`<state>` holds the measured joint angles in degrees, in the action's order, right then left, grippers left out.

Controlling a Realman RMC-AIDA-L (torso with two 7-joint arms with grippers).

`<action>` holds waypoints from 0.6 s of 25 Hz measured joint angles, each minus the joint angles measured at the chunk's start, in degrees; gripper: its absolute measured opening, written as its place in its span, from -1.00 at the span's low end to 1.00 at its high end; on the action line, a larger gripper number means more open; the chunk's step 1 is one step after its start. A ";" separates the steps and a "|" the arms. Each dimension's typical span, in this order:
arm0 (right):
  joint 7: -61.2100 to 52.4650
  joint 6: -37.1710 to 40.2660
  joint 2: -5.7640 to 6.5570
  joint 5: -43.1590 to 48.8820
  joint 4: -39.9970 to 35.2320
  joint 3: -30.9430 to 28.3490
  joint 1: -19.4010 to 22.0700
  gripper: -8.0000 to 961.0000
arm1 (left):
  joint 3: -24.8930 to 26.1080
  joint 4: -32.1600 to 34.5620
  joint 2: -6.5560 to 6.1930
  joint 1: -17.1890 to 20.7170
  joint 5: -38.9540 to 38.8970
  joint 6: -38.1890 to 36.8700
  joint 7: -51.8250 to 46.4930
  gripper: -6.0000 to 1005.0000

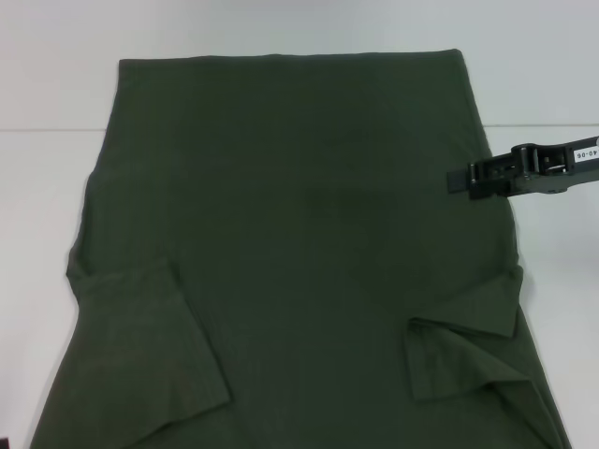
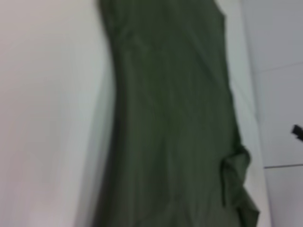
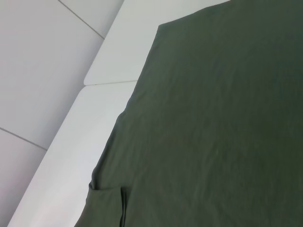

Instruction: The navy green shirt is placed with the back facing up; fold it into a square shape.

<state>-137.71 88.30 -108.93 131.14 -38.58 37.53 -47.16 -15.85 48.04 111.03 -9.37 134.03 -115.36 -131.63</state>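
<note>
The navy green shirt (image 1: pixel 299 243) lies spread flat on the white table (image 1: pixel 42 234), plain side up, and covers most of the head view. Both short sleeves are turned inward over the body: one on the left (image 1: pixel 154 327), one rumpled on the right (image 1: pixel 468 337). My right gripper (image 1: pixel 460 178) hovers at the shirt's right edge, about halfway up its side, pointing inward. The left wrist view shows the shirt (image 2: pixel 175 118) lengthwise with the rumpled sleeve (image 2: pixel 236 179) and the right gripper (image 2: pixel 297 132) far off. The right wrist view shows the shirt (image 3: pixel 213 118) and a folded sleeve (image 3: pixel 106 205). My left gripper is out of view.
Bare white table (image 3: pixel 71 156) runs along both sides of the shirt. Beyond the table's rounded corner lies a pale tiled floor (image 3: pixel 42 56). The shirt's lower part runs past the bottom edge of the head view.
</note>
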 joint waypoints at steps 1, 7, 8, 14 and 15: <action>0.01 -0.01 -0.03 0.00 0.00 0.00 -0.01 0.21 | 0.36 0.25 0.16 0.26 1.06 0.13 0.04 0.40; 0.04 -0.53 -0.05 0.00 0.00 0.03 -0.25 0.22 | 0.79 0.33 0.93 0.87 4.25 1.97 0.37 0.39; 0.05 -0.55 -0.08 0.00 0.00 0.07 -0.24 0.22 | 0.66 0.06 1.36 0.84 5.20 2.63 0.38 0.39; 0.22 -0.66 -0.14 0.02 0.00 0.09 0.06 0.22 | 0.18 -0.03 2.28 0.83 5.73 3.78 0.15 0.38; 0.24 -0.67 -0.14 0.04 -0.01 0.09 0.14 0.22 | 0.20 -0.19 2.35 0.82 5.92 4.30 0.05 0.38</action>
<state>-137.47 87.63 -109.07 131.18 -38.59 37.62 -47.02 -15.65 47.85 113.38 -8.55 139.95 -111.07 -131.57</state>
